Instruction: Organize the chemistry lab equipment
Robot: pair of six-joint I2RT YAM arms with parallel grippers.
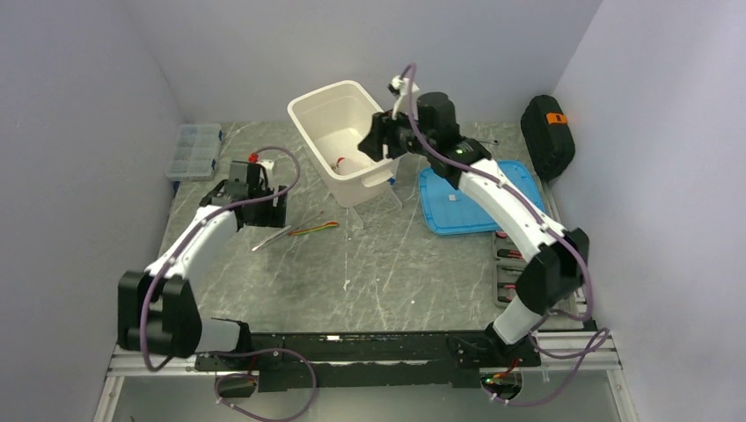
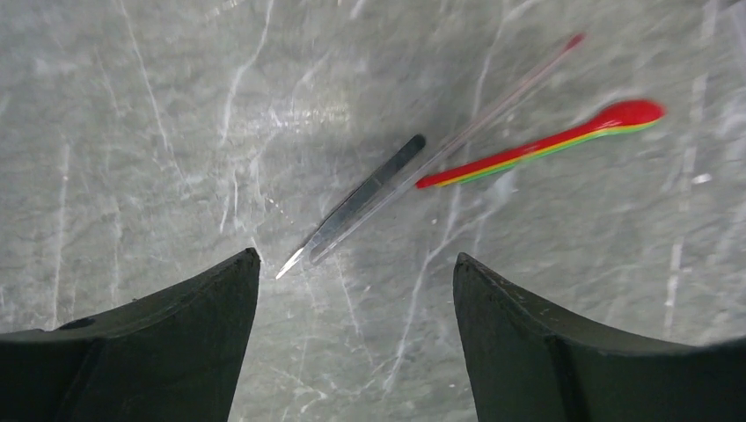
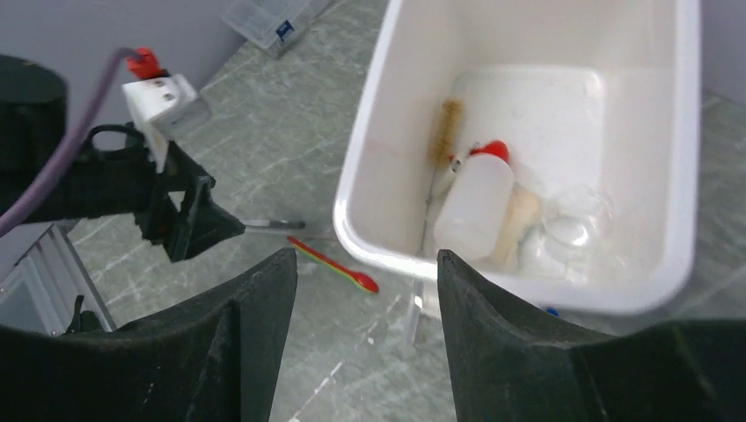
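**Item:** tongs, metal, slim, lying flat.

**Place:** left half of the table, about midway between the far and near edges and well apart from the left edge.

**Long axis:** diagonal. The pointed tip aims at the near-left corner and the blunt end at the far-right corner.

**Neighbours:**
- A clear rod lies alongside the tongs on nearly the same line and seems to touch them.
- A striped spoon lies just beside them on the right-edge side, its handle end near the blunt end of the tongs.

**Left gripper**: jaws wide apart and holding nothing, hanging above the table. In the wrist view the tongs sit just ahead of the gap, with the pointed tip close to the left finger. This arm is much the nearer.

**Right gripper**: jaws apart with nothing seen between them, up by the near rim of the bin at the middle of the far edge. Whether a fingertip touches the rim cannot be told.

**Already in the bin:** bottle and brush, plus some clear pieces too blurred to name.

**Judgement:**
- The tongs look like the next pick, and the left arm is the one placed for it.
- The jaws close across the wrist view, while the tongs run slantwise to that line.
- A turn of the wrist would set the jaws square across the narrow width.
- The rod lies so close that it may be caught in the same grasp.
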